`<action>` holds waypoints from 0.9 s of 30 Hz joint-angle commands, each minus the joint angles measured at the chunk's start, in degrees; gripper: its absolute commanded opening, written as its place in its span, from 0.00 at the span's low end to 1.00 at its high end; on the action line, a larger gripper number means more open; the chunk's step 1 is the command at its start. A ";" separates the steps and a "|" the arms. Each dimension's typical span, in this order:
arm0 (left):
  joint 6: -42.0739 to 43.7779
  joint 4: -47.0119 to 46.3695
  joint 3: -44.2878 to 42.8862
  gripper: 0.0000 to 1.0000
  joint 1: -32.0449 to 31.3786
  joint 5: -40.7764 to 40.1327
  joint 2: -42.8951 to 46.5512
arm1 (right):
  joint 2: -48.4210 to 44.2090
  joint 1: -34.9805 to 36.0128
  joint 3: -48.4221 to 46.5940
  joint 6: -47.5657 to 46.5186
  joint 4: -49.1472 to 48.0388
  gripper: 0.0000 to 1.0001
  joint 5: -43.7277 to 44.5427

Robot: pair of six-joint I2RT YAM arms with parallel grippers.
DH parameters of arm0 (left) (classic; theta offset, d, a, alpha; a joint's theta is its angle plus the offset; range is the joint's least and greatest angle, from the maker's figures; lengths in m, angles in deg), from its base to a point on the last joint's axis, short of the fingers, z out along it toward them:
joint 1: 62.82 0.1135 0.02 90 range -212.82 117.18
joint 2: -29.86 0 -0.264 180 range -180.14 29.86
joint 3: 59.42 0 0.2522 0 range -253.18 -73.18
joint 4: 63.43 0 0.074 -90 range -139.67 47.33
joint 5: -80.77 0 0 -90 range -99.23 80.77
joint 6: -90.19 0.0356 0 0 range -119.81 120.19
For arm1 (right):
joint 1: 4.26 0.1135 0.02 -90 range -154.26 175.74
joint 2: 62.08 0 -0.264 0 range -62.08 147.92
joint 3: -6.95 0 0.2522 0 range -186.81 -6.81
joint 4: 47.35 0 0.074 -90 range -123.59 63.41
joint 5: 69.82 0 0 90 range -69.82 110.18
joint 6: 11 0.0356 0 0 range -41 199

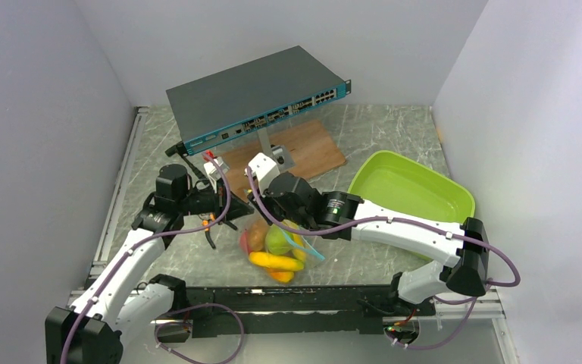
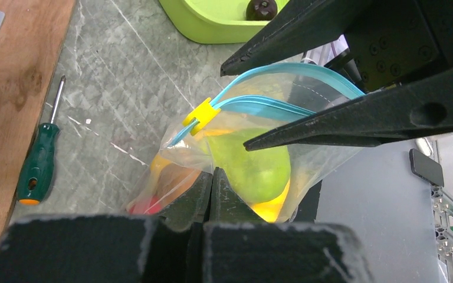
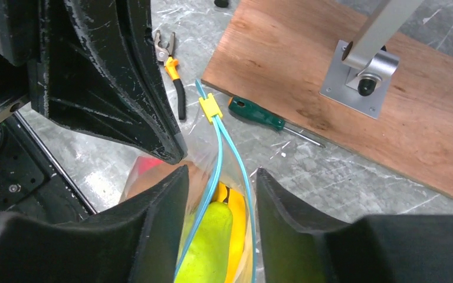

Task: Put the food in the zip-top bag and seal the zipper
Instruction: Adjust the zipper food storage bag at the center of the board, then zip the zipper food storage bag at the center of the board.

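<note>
Bag [image 2: 177, 153] lay on the worktop [image 2: 124, 88] between the arms, with pear [image 2: 253, 165] and other food inside. Left claw [image 2: 212, 177] was pressed together on the bag's film below the slider [image 2: 201, 113]. Right claw [image 3: 221, 177] stood spread astride the zipper [image 2: 259, 105], whose tracks gaped. Risk: closing on misaligned tracks, or over the bulging pear, would leave a gap. A dark piece [image 2: 261, 7] in the tray [image 2: 206, 23] could be sealed out. Screwdriver [image 2: 38, 165] and pliers [image 3: 174, 73] lay near, apparently not obstructing.
</note>
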 commanded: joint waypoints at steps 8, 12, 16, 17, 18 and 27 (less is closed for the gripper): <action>5.58 1.79 -0.96 0.09 -0.24 -3.02 3.18 | -5.30 -0.22 6.56 -5.45 -8.12 0.00 -4.94; 6.39 1.43 0.46 0.54 -0.29 -7.80 7.52 | -9.50 -2.07 10.21 -10.43 -12.08 0.00 -15.72; 8.68 -0.29 1.88 0.85 -0.22 -14.39 13.38 | -11.64 -5.23 9.80 -10.59 -12.65 0.00 -24.38; 8.90 -1.55 2.00 0.86 -0.21 -14.48 14.29 | -12.01 -6.25 9.71 -10.42 -12.78 0.00 -26.42; 8.70 -3.49 2.28 0.87 -0.22 -13.84 14.91 | -12.31 -7.12 9.71 -10.02 -13.06 0.00 -28.07; 9.26 -12.30 -0.34 0.86 -0.21 2.13 5.78 | -10.34 -11.99 7.56 -6.62 -13.58 0.00 -36.57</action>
